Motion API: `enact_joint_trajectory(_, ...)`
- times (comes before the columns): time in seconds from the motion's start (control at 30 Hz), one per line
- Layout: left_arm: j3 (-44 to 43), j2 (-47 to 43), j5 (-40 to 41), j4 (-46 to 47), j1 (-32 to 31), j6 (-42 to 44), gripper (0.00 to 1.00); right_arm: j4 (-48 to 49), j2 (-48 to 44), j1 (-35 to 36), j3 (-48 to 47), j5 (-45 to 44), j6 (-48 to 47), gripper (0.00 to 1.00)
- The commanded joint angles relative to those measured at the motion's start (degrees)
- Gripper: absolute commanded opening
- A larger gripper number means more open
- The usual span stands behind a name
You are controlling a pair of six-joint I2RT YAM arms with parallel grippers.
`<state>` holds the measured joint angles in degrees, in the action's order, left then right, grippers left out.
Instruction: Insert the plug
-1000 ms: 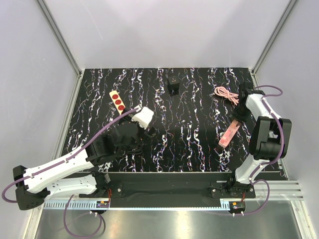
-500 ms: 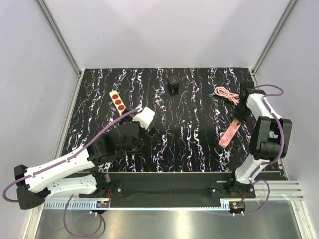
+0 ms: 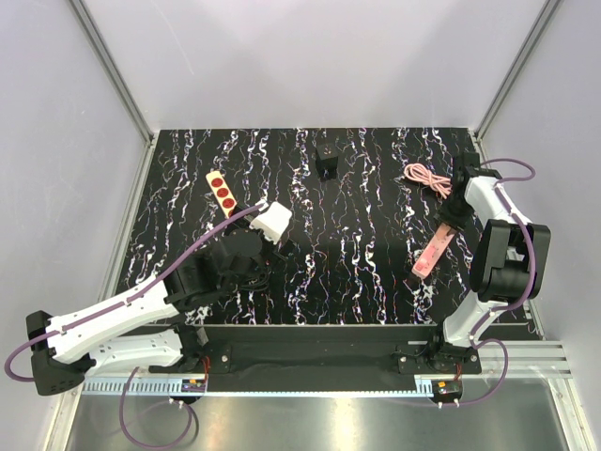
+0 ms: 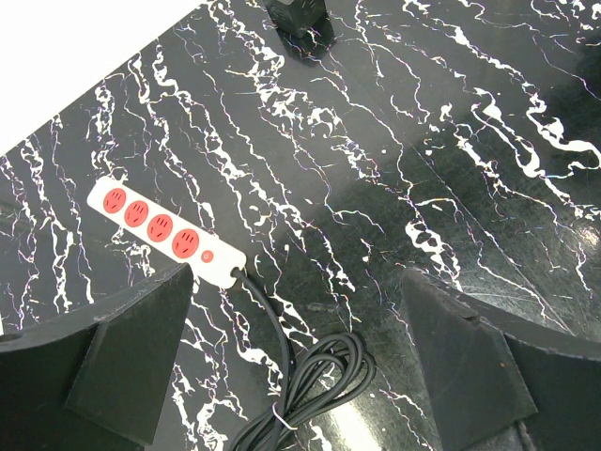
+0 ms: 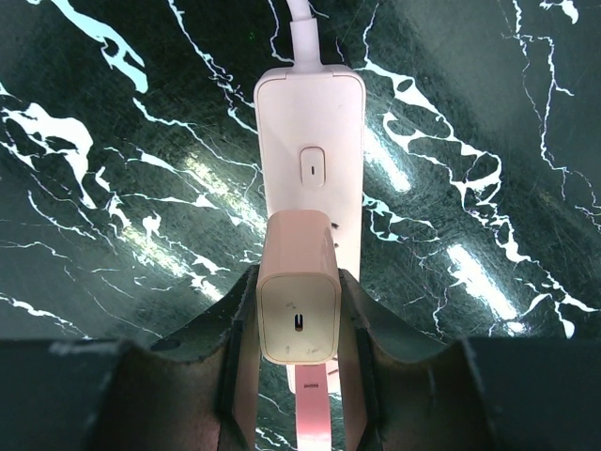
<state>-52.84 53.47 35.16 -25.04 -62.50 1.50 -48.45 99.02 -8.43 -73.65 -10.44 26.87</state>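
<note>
Your right claw (image 5: 297, 274) is narrow, clamped on one pale pink plug (image 5: 298, 315) with a finger on each side. The plug stands on the pink power strip (image 5: 310, 122), just below its single switch (image 5: 311, 166); you cannot tell whether the pins are seated. From above, that strip lies on the right side of the table (image 3: 357, 282), with one coiled pink cable (image 3: 424, 176) near it, farther back.

Your left claw (image 4: 296, 277) is wide apart and holds nothing. It hangs over a second strip, the white power strip (image 4: 164, 235) with four red sockets, and one coil of black cord (image 4: 305, 390). One black block (image 3: 326, 162) sits at the back.
</note>
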Motion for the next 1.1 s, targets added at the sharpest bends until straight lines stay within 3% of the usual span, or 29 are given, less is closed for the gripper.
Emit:
enact_joint_trajectory(0.0,0.02,-0.21,0.0,1.39,-0.08,0.08,0.99,1.34,-1.2,-0.45,0.87,-0.11,0.55,0.0)
enact_joint_trajectory(1.07,0.02,-0.65,-0.27,1.31,-0.17,0.0,0.99,-2.27,0.47,-1.33,2.1,3.49,-2.35,0.0)
